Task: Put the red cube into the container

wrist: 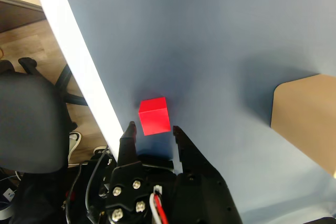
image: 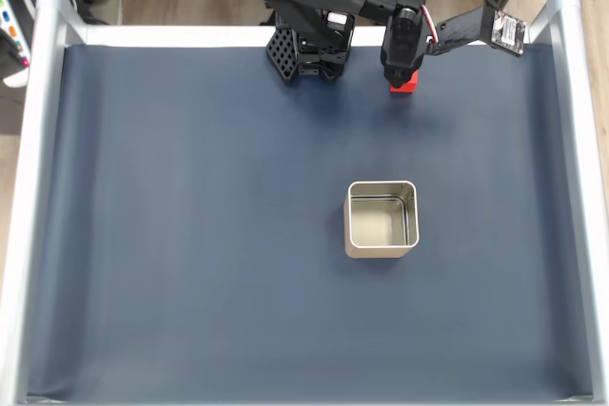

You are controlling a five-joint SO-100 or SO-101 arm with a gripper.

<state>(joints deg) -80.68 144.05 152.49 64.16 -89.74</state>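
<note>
In the fixed view the red cube [image: 404, 86] lies on the dark blue mat near the far edge, right under my gripper [image: 401, 77]. The wrist view shows the cube [wrist: 154, 115] resting on the mat with its near end between my two black fingertips [wrist: 130, 128]. The gripper [wrist: 153, 128] is open, with a thin gap on each side of the cube. The container [image: 348, 221], a square silvery tin with nothing inside it, stands on the mat well in front of the gripper, near the middle.
The arm's base [image: 304, 45] sits at the far edge, left of the cube. Silver rails [image: 38, 187] frame the mat on all sides; a white rail [wrist: 79, 56] runs close beside the cube. Open mat surrounds the tin.
</note>
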